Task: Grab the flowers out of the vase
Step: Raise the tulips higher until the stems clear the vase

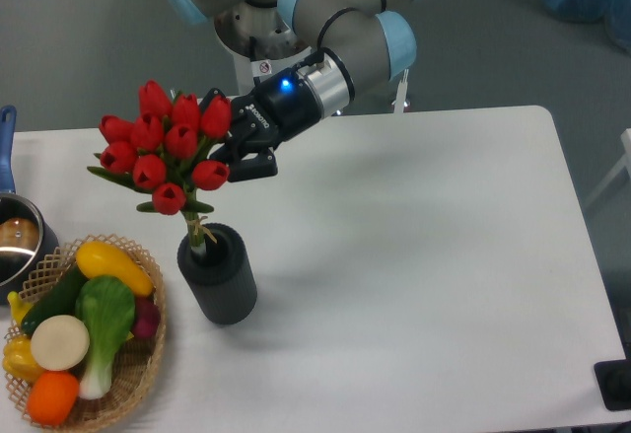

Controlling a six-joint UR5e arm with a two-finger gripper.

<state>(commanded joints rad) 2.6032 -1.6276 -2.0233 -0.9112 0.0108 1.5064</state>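
Note:
The flowers (158, 152), a bound bunch of red tulip buds with green leaves, stand with their stems in the mouth of the vase (219, 275). The vase is a dark grey ribbed cylinder at the table's front left. The bunch leans up and to the left. My gripper (229, 142) reaches in from the upper right at bud height. Its two dark fingers stand apart, one above and one below the right-hand buds. They hold the bunch between them, and part of the upper finger is hidden behind a bud.
A wicker basket (148, 354) of toy vegetables sits left of the vase at the front corner. A metal pot (15, 246) with a blue handle is at the left edge. The white table (414, 255) extends to the right.

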